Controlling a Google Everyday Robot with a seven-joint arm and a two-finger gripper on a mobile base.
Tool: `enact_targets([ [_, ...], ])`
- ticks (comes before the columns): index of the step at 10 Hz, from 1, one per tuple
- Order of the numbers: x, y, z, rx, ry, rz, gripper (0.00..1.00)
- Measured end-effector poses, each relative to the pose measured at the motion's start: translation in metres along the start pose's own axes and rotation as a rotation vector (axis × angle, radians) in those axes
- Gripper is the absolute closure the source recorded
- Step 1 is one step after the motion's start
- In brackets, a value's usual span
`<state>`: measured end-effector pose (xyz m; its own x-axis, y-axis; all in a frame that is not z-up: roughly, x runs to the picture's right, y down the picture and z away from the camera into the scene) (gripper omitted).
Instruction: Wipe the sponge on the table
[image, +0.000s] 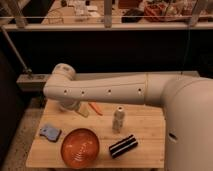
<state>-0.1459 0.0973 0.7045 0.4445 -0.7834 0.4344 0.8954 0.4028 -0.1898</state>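
The sponge (50, 132), a small flat light-blue pad, lies on the left side of the table (145, 120), a light bamboo-wood top. My white arm reaches across from the right, above the table's back half. Its wrist bends down at the far left, and the gripper (71, 106) hangs over the table's back left part. The gripper is behind the sponge, to its right, and apart from it. Much of the gripper is hidden by the arm.
A round orange plate (80, 147) sits at the front, just right of the sponge. A black-and-white striped block (123, 145) lies to its right. A small pale bottle (118, 120) stands mid-table, and an orange stick (95, 108) lies behind it. A pale railing runs behind the table.
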Motion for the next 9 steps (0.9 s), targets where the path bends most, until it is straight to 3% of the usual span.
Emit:
enact_targets([
  [9, -0.012, -0.032, 0.035, 0.024, -0.002, -0.125, 0.20],
])
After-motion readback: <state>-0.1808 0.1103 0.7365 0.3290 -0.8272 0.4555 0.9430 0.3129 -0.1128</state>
